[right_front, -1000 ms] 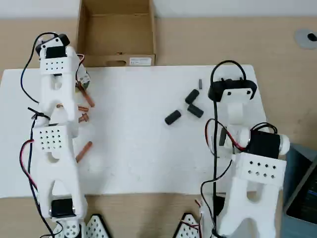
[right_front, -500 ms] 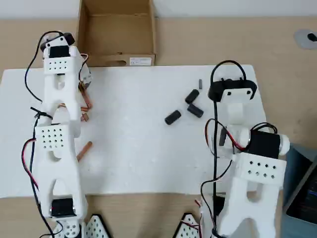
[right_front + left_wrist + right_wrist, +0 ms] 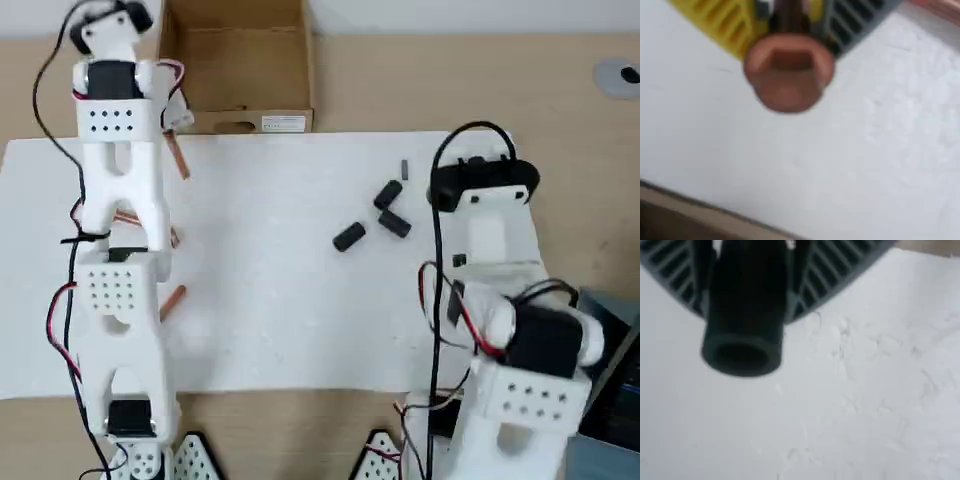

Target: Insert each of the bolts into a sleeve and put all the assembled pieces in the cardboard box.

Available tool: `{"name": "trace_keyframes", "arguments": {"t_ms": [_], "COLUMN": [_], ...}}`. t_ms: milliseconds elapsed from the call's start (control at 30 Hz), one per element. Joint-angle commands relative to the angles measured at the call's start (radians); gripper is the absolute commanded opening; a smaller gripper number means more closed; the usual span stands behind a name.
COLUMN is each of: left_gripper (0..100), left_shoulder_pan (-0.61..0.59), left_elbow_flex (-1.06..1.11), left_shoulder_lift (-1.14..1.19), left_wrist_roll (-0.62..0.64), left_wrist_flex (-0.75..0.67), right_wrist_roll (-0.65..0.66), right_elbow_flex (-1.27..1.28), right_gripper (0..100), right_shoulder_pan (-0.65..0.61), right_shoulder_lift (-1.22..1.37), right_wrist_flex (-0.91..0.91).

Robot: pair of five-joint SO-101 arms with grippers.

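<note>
While the left gripper [image 3: 790, 14] is clamping a copper bolt [image 3: 788, 75] near the front corner of the cardboard box [image 3: 236, 122], the right gripper [image 3: 751, 260] is gripping a black sleeve [image 3: 744, 320] over the white sheet [image 3: 280, 320], where three more sleeves [image 3: 349, 237] are lying in a cluster and a loose bolt [image 3: 172, 300] is lying beside the left arm [image 3: 115, 300].

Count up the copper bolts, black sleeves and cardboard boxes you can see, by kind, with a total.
Copper-coloured metal bolts: 4 showing, one in the left gripper; more may be hidden.
Black cylindrical sleeves: 4, one in the right gripper.
Brown cardboard box: 1.
Total: 9.
</note>
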Motion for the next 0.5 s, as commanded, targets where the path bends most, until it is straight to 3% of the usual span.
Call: {"name": "trace_keyframes", "arguments": {"t_ms": [0,467], "left_gripper": [0,0], "left_shoulder_pan": [0.051,0.224], "left_elbow_flex": [0.066,0.756], "left_shoulder_lift": [-0.211,-0.937], "left_wrist_roll": [-0.009,-0.02], "left_wrist_flex": [0.008,0.006], "right_wrist_roll": [0.0,-0.006], "right_elbow_flex": [-0.058,-0.054], "right_gripper": [1.0,1.0], "right_shoulder_pan": [0.012,0.015], "right_shoulder_lift": [-0.061,-0.108], "right_wrist_flex": [0.002,-0.006]}}
